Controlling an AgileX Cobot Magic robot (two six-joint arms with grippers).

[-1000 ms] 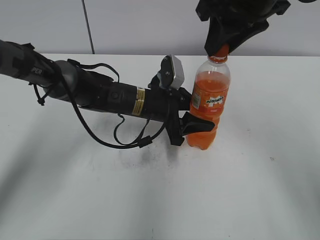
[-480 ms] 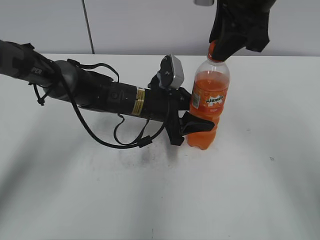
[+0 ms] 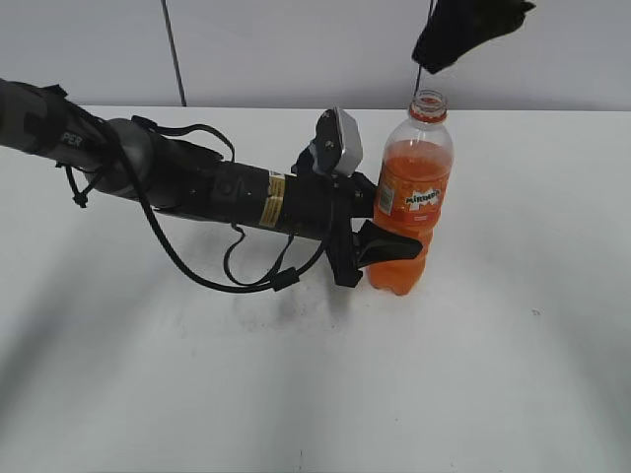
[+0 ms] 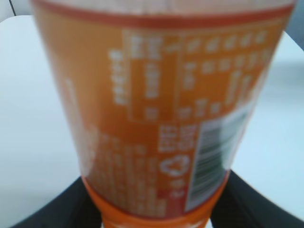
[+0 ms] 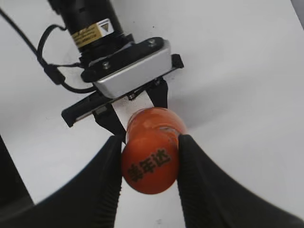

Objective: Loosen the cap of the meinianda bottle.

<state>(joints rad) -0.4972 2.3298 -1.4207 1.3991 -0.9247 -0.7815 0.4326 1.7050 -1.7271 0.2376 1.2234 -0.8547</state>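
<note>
Bottle [image 3: 412, 202] upright on the white table [image 3: 513, 325], its lower body clamped between the 2 black jaws of the left gripper [image 3: 386, 243], which reaches in from the left. The cap [image 5: 150, 163] is off the neck and pinched between the jaws of the right gripper [image 5: 148, 167], which hangs above the bottle's open mouth (threads bare, orange neck ring below). In the exterior view the right gripper [image 3: 463, 30] is cut off by the top edge, and the cap cannot be made out there. The left wrist view shows only a blurred orange label, its print unreadable. The cap is orange, with dark characters on top.
</note>
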